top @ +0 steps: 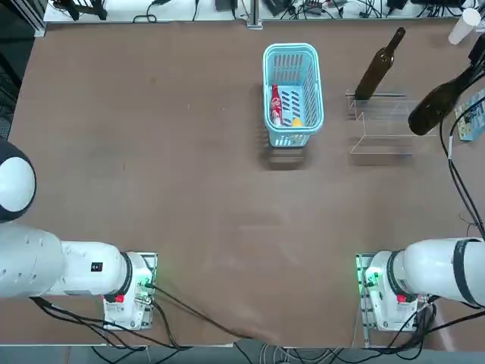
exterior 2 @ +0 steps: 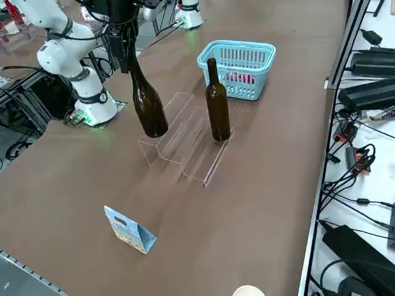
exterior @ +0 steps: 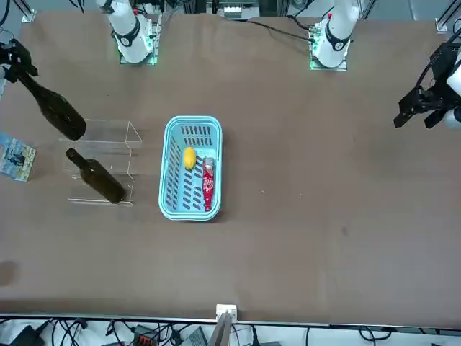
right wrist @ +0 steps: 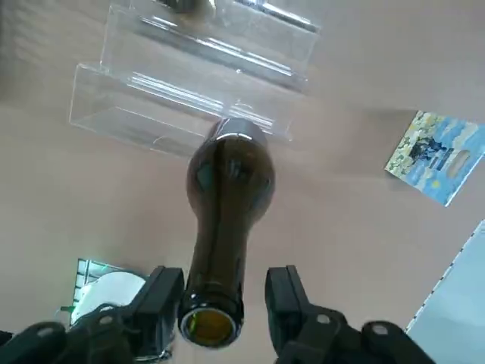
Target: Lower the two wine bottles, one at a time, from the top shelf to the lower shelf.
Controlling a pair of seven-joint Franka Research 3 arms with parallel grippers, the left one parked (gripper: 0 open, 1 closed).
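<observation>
My right gripper (right wrist: 220, 292) is shut on the neck of one dark wine bottle (right wrist: 227, 182). This bottle (exterior 2: 148, 108) stands on the robot-side tier of the clear acrylic rack (exterior 2: 179, 139). The gripper (exterior: 11, 58) sits high at the table's right edge, with the bottle (top: 433, 105) below it. The second wine bottle (exterior 2: 217, 102) stands upright on the rack's far tier, which looks to be the lower one, and it also shows from overhead (top: 377, 68) and from the front (exterior: 97, 176).
A light-blue basket (top: 292, 48) stands left of the rack (top: 383, 133), holding a red bottle (top: 276, 105) and a yellow item (exterior: 189, 157). A small blue printed card (exterior 2: 129, 229) stands on the table to the right of the rack. A white cup (top: 462, 26) is at the far right corner.
</observation>
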